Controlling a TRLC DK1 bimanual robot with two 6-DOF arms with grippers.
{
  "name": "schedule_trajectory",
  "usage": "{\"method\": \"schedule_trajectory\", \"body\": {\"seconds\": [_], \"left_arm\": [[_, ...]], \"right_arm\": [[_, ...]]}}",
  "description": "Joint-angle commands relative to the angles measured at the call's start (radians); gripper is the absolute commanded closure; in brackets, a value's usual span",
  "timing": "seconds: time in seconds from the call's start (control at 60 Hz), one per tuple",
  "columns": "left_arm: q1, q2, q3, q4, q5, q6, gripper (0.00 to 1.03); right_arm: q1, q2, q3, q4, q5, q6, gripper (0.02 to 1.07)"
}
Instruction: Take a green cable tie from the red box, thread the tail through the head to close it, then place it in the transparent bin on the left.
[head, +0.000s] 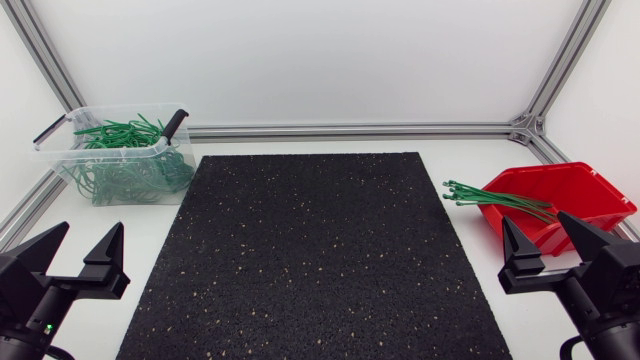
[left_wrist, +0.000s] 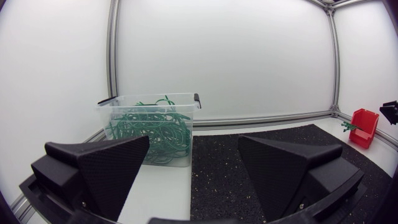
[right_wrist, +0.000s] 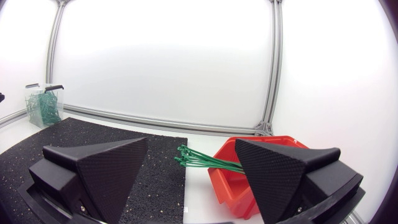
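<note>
Head view, lower left of the frame: left hand (head: 90, 235), two black wedge fingers spread wide, holding nothing, parked over the white worktop (head: 455, 160) just beside the left edge of the black speckled mat (head: 310, 260)

Lower right of the frame: right hand (head: 533, 225), likewise wide apart and holding nothing, sitting close in front of the red box (head: 560, 185)

Right side of the frame, past the mat's right edge: red box, open-fronted, with a bundle of straight green cable ties (head: 495, 198) lying in it and sticking out of its mouth toward the mat, tips just short of the mat's edge

Upper left of the frame: transparent bin (head: 100, 151), off the mat's far left corner, dark handles on its ends, holding a tangle of looped green ties (head: 125, 170)

Left wrist view: left hand (left_wrist: 194, 149) gaping wide, the transparent bin (left_wrist: 149, 102) ahead of it and a little toward its left finger, full of green loops; far across the mat, the red box (left_wrist: 364, 127), small, green tips poking out

Right wrist view: right hand (right_wrist: 191, 149) wide too, the red box (right_wrist: 227, 174) just ahead, partly behind the right finger, the green cable ties (right_wrist: 205, 158) fanning out of it between the two fingers' lines of sight; transparent bin (right_wrist: 43, 102) well apart at the far side of the mat
</note>
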Motion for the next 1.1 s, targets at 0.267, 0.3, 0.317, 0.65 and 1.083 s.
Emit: {"method": "schedule_trajectory", "body": {"seconds": [0.267,0.3,0.317,0.65,1.083], "left_arm": [[-0.007,-0.01,-0.04,-0.021,0.002,-0.001,0.04],[-0.007,-0.01,-0.04,-0.021,0.002,-0.001,0.04],[-0.006,-0.009,-0.04,-0.021,0.002,-0.001,0.04],[-0.003,-0.01,-0.04,-0.021,0.002,-0.001,0.04],[-0.017,-0.009,-0.04,-0.018,0.002,-0.001,0.04]], "right_arm": [[0.006,-0.009,-0.018,-0.006,0.001,-0.01,0.05],[0.006,-0.011,-0.018,-0.004,0.001,-0.01,0.05],[0.006,-0.011,-0.018,-0.003,0.001,-0.01,0.05],[0.009,0.008,0.156,-0.07,-0.01,-0.007,0.06],[-0.089,0.572,0.703,-0.291,-0.188,-0.113,0.06]]}}
